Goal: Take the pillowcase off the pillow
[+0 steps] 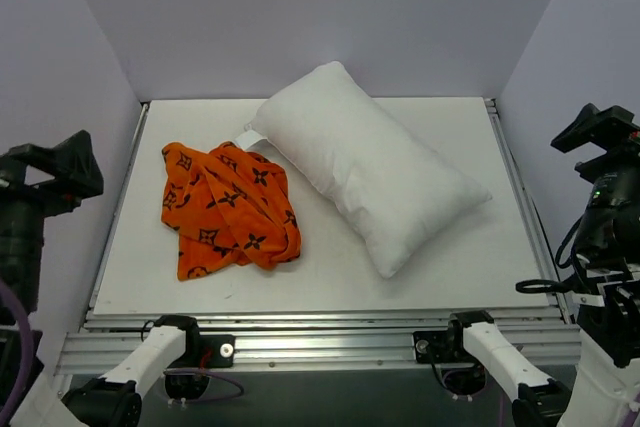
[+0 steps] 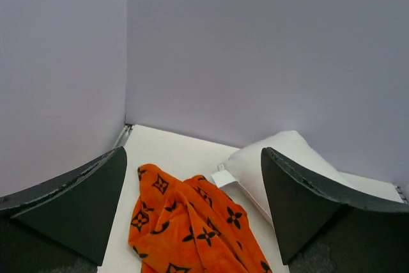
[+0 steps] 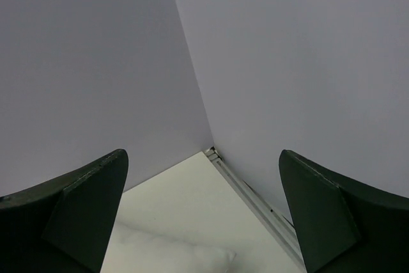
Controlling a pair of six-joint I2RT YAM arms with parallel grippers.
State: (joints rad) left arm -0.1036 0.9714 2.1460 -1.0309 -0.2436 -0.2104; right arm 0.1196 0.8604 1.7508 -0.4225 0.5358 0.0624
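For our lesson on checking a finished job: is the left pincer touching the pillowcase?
Apart. The top external view shows the pillowcase lying loose on the table, no arm over it; the left pincer hangs open, off to the side.

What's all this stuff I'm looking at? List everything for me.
Pillowcase: one, orange with black motifs, crumpled on the left half of the table, off the pillow.
Pillow: one, plain white, lying diagonally from back centre to front right.
Tag: one, white, at the pillow's back-left end.
Table: one, white, under both.
Walls: three, pale grey-lilac, at the left, back and right.
Rail: one, metal, along the near edge.
Left arm: one, white and black, near-left.
Right arm: one, white and black, near-right.
Left fingers: two, black, apart, holding nothing.
Right fingers: two, black, apart, holding nothing.
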